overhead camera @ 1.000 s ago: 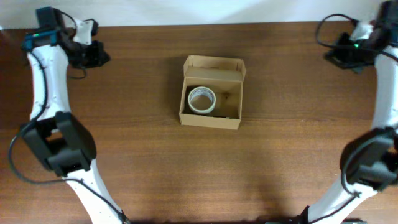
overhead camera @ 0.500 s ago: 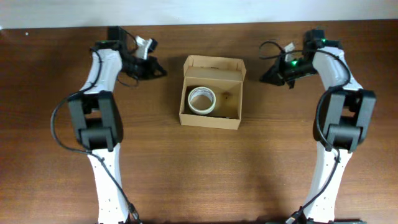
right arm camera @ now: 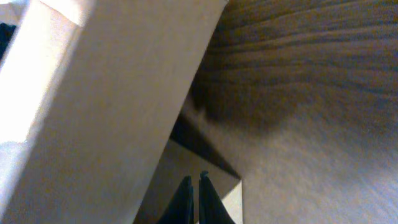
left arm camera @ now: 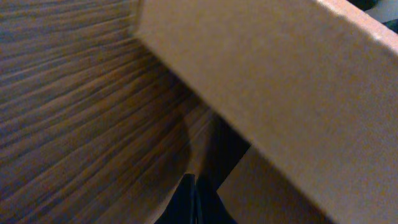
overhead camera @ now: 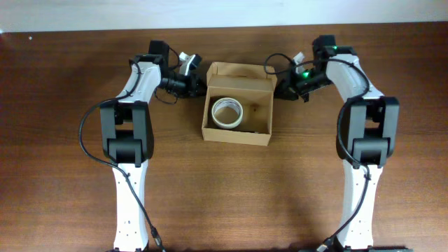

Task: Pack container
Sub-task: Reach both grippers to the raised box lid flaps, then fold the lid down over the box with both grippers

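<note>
The container (overhead camera: 238, 105) is a tan cardboard box standing open at mid-table, its flap lid up at the far side. A white tape roll (overhead camera: 227, 112) lies inside on the left. My left gripper (overhead camera: 200, 80) is at the box's far-left corner, and my right gripper (overhead camera: 281, 89) is at its far-right corner. In the left wrist view the fingers (left arm camera: 194, 186) are pressed together low beside the cardboard wall (left arm camera: 280, 81), with nothing seen between them. In the right wrist view the fingers (right arm camera: 194, 186) are nearly together beside the cardboard (right arm camera: 106, 106).
The dark wooden table (overhead camera: 224, 189) stretches all round the box. Both arms reach in from the near edge along the left and right sides. Cables hang near each wrist.
Both arms have swung inward from the far table corners. Their grippers now sit right at the box's far-left and far-right corners. The box and tape roll have not moved.
</note>
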